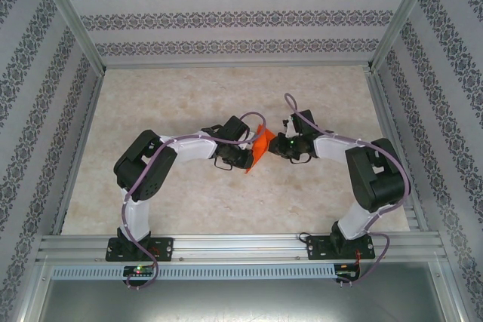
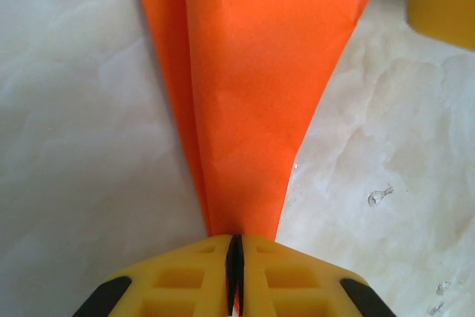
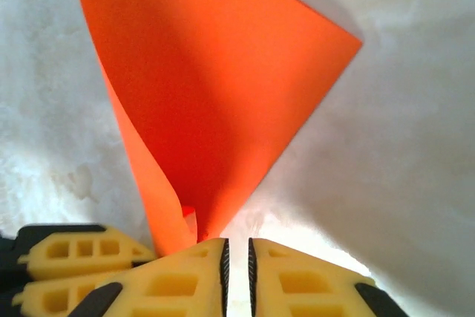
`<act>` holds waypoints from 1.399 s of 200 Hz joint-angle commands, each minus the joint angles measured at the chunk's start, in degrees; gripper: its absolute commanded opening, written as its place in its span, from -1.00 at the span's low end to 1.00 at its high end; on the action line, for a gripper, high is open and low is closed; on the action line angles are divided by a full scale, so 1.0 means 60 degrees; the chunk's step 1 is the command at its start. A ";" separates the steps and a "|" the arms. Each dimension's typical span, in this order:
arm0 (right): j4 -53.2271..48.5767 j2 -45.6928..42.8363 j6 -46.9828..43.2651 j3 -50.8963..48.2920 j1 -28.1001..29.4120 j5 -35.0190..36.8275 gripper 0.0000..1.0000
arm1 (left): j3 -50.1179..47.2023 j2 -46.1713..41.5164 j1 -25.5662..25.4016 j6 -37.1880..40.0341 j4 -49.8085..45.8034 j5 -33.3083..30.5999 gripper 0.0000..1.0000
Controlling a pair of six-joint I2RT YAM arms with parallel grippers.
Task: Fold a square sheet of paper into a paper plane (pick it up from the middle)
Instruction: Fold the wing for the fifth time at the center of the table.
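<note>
Left claw is clenched on the narrow end of the folded orange paper, which fans out ahead of it over the tabletop. Right claw, just beside the left claw, is cracked apart and gripping nothing. I'd hold left tight and re-pinch right on the free edge before creasing.

the orange paper runs off the top edge; its narrow tip hides inside the left pincer.
</note>
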 commanded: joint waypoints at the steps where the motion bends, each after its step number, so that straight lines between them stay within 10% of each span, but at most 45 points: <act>1: 0.1368 -0.0314 0.1162 -0.0495 0.0021 -0.1222 -0.78 | -0.0582 0.0479 -0.0051 0.0424 -0.0953 -0.1083 -0.72; 79: 0.3991 0.1118 0.2829 -0.0523 0.0553 -0.1811 -0.95 | -0.0745 0.0338 -0.0129 0.0504 -0.0703 -0.1048 -0.72; 280: 0.1347 0.2599 0.0993 0.0005 0.0594 0.0834 -0.99 | -0.1189 -0.0658 -0.1120 0.0084 -0.1328 -0.1992 -0.69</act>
